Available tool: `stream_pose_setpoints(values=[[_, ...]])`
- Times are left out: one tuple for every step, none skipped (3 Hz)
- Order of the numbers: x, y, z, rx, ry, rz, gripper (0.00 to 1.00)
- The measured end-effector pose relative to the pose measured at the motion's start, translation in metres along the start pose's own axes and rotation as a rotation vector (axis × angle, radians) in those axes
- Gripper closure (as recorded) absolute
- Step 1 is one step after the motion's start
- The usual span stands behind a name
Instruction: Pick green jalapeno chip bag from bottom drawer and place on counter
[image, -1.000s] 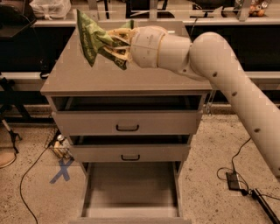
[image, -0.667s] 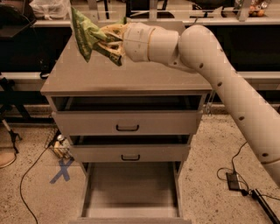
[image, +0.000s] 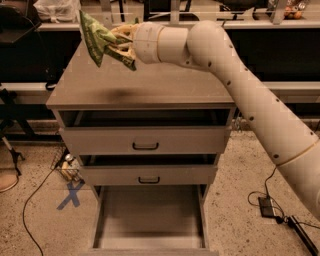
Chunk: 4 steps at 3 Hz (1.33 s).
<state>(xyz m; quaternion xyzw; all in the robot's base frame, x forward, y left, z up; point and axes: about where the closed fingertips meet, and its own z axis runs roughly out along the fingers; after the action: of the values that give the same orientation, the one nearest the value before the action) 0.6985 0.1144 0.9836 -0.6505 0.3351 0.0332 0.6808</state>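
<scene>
My gripper (image: 116, 44) is shut on the green jalapeno chip bag (image: 98, 36), a crinkled green bag with white and dark print. It holds the bag in the air above the back left part of the counter (image: 150, 87), the grey-brown top slab of the cabinet. The bag casts a dark shadow on the counter below it. The bottom drawer (image: 150, 220) is pulled open at the foot of the cabinet and its flat floor shows nothing in it. My pale arm (image: 240, 85) reaches in from the right.
Two shallower drawers with black handles (image: 145, 146) stand slightly open above the bottom one. A pale ledge with dark panels (image: 280, 30) runs behind the cabinet. Cables, a blue X of tape (image: 70, 194) and a power brick (image: 266, 206) lie on the speckled floor.
My gripper has carried the chip bag further left and toward the back over the counter. The drawers have not moved.
</scene>
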Motion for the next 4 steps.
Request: stream_pose_setpoints(values=[[0.028, -0.002, 0.007, -0.005, 0.049, 0.029, 1.00], [0.053, 0.003, 0.014, -0.037, 0.097, 0.056, 0.81], [0.073, 0.008, 0.017, -0.053, 0.138, 0.086, 0.58], [0.085, 0.013, 0.020, -0.063, 0.165, 0.105, 0.34]])
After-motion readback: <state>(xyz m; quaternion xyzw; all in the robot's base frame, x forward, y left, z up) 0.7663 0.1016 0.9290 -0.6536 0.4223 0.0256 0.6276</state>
